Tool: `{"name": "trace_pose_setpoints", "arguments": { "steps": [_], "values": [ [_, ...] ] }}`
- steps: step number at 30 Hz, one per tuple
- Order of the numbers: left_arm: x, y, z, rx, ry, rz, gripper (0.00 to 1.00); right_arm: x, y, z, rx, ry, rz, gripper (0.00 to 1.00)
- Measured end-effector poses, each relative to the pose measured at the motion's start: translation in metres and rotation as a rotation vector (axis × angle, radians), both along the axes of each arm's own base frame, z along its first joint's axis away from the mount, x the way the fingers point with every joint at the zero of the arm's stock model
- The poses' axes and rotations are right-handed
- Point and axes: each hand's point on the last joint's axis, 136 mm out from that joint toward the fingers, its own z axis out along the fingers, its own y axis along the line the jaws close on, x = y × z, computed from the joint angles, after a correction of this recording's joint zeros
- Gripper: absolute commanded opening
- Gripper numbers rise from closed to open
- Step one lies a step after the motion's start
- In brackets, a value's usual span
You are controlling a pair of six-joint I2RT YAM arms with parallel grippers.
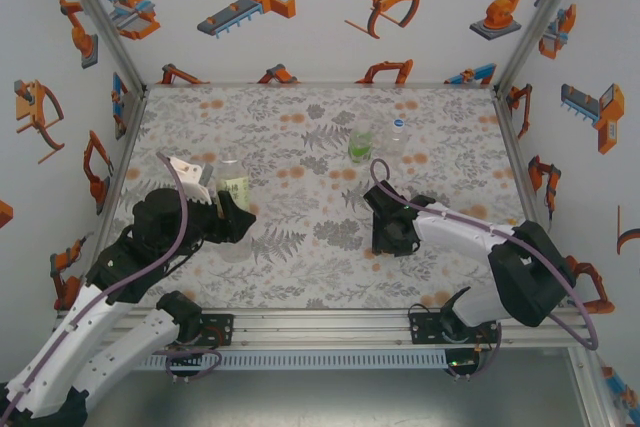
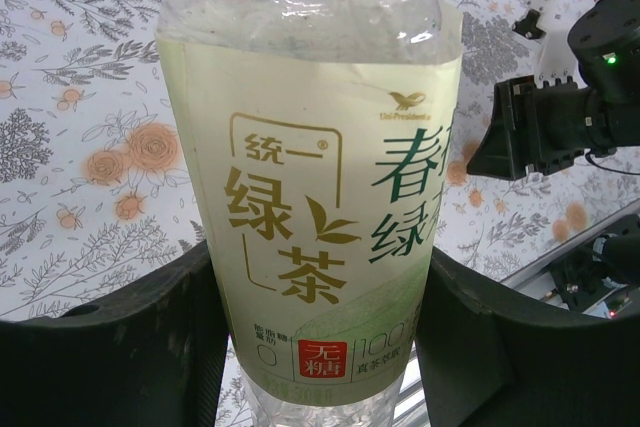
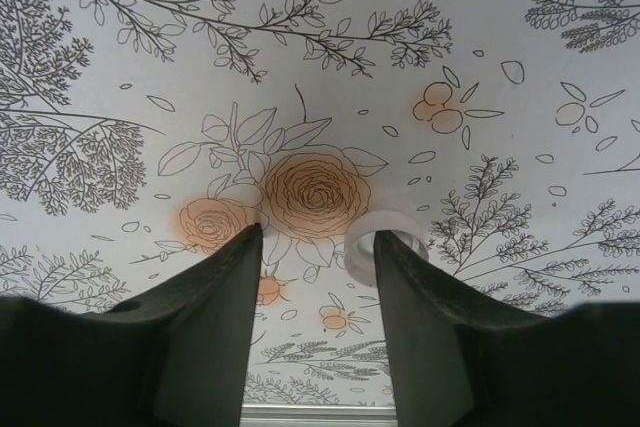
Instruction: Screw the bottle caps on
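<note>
Right hand [image 3: 315,277], jaws narrowly apart, sits low over the desk [image 3: 120,47]; the cap [image 3: 365,247] lies flat against one finger's inner edge, off-centre in the gap, not yet pinched. Left hand [image 2: 325,347] clamps the bottle [image 2: 310,197] upright, well apart to the left.

Floral-print table cover [image 1: 300,282], white walls with orange robot pictures [image 1: 320,47], aluminium rail [image 1: 320,319]
</note>
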Motion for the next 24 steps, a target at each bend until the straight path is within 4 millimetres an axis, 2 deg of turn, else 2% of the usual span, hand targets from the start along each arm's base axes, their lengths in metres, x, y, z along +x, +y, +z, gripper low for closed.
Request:
{"name": "trace_pose_setpoints", "arguments": {
  "steps": [7,10,15,20,24],
  "values": [
    [0.001,-0.001,-0.001,0.001,0.006,0.001,0.13,0.000,0.007,0.000,0.028,-0.001,0.006,0.41],
    [0.001,-0.001,-0.001,0.001,0.007,0.002,0.13,-0.001,0.021,0.001,0.033,0.004,0.042,0.41],
    [0.001,-0.001,-0.002,0.001,0.008,0.002,0.13,0.000,0.064,0.001,0.032,0.013,0.139,0.41],
    [0.002,-0.001,-0.003,0.001,0.015,0.003,0.13,0.003,0.120,0.002,0.042,0.008,0.243,0.41],
    [0.001,-0.001,-0.002,-0.004,0.012,0.005,0.13,-0.001,0.144,0.003,0.041,0.007,0.291,0.41]
  ]
}}
